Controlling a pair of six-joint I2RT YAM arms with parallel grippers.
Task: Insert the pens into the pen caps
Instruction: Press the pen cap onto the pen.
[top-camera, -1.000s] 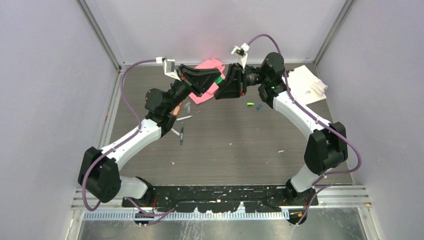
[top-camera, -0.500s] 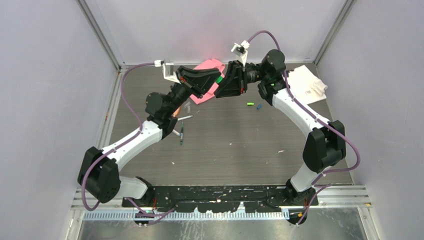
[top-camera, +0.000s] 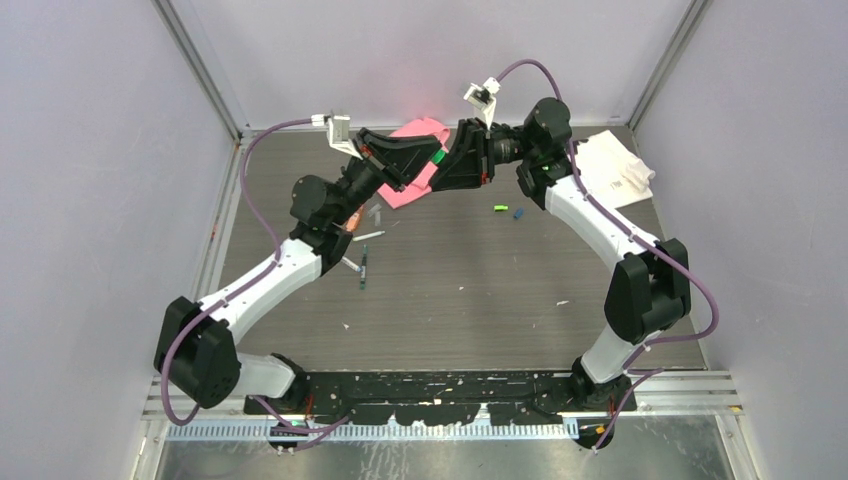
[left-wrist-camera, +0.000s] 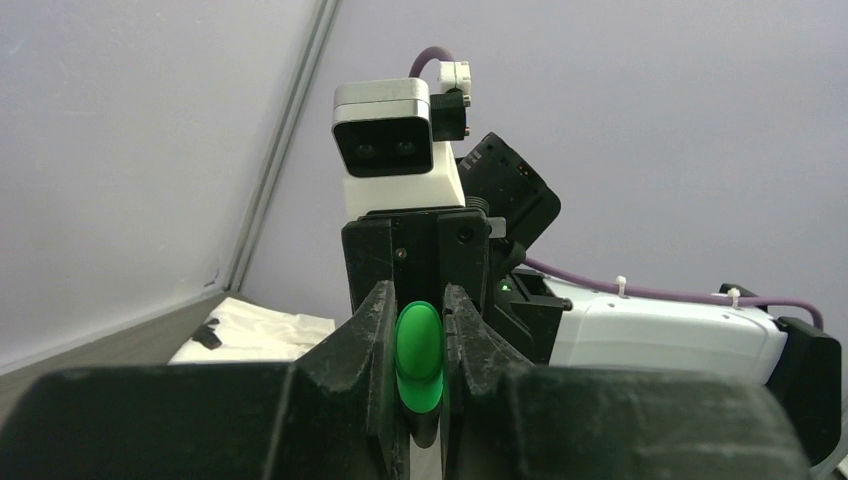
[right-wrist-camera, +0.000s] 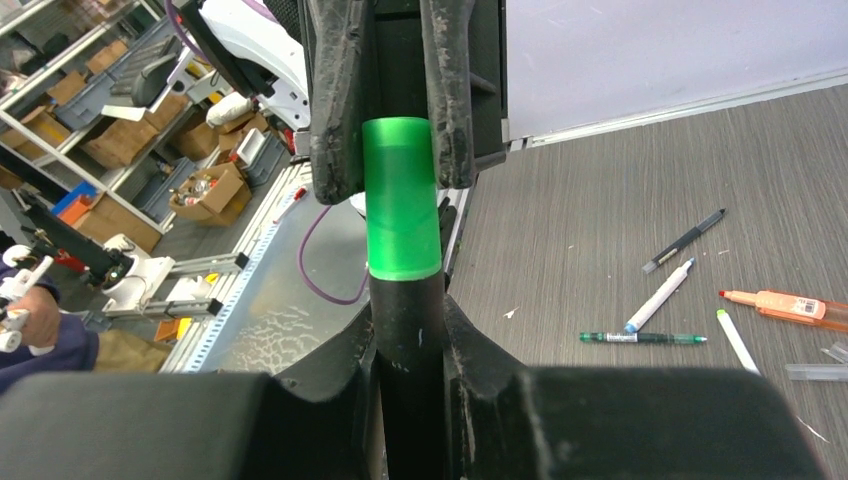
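Left gripper (top-camera: 433, 163) slightly rightward; translucent green cap (right-wrist-camera: 401, 200) on black pen (right-wrist-camera: 408, 340)

I've nudged the right gripper (top-camera: 445, 172) a touch toward the far wall, its wrist rolling slightly; my left arm's elbow (top-camera: 312, 198) has drifted left.

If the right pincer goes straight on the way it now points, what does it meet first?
Most likely the left pincer, directly opposite it and shut on the bright green plastic cap of the black pen that the right pincer holds.
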